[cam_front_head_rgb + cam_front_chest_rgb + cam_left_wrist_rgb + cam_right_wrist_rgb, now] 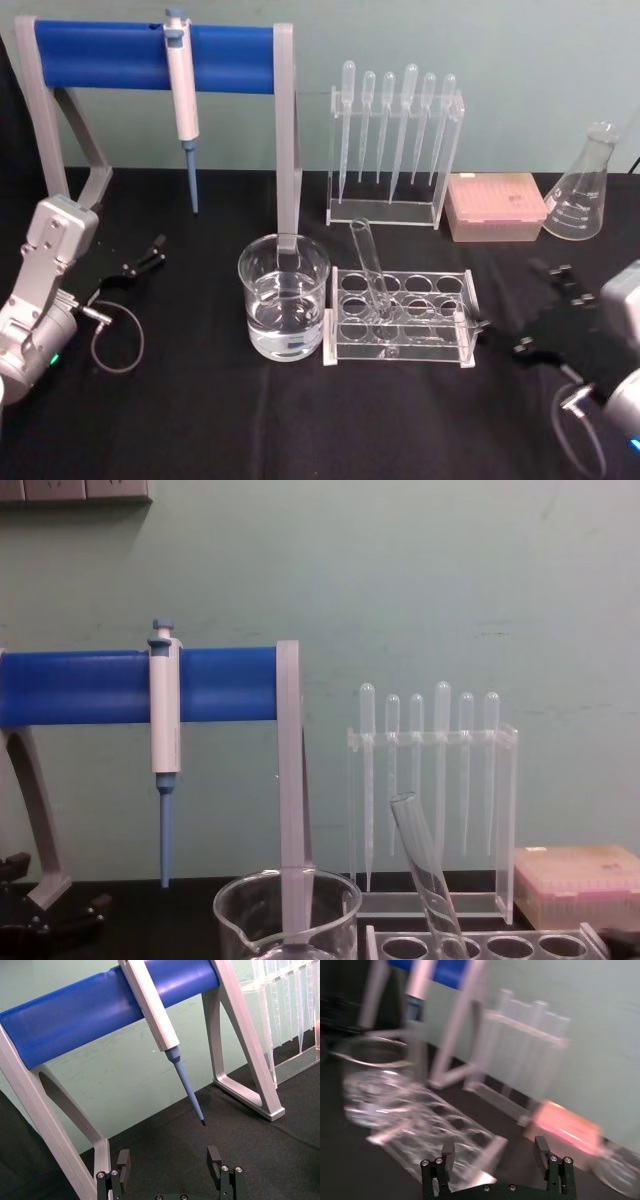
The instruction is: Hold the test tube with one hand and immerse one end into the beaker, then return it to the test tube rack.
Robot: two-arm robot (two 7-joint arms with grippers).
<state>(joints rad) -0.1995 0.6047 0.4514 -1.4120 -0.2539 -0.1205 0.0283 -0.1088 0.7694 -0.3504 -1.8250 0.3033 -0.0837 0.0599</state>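
Leaning in a hole of its rack (462, 345), the test tube (370, 270) stands just beside the part-filled beaker (250, 290). The right gripper (495, 1149), jaws spread and empty, sits near the rack's right end; the left gripper (169, 1157), likewise spread and empty, rests well apart by the blue stand (120, 55).

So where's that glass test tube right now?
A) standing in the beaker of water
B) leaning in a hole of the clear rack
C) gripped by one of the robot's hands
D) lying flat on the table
B: the test tube leans in a hole of the rack, right next to the beaker. The left gripper and right gripper are both open and hold nothing.
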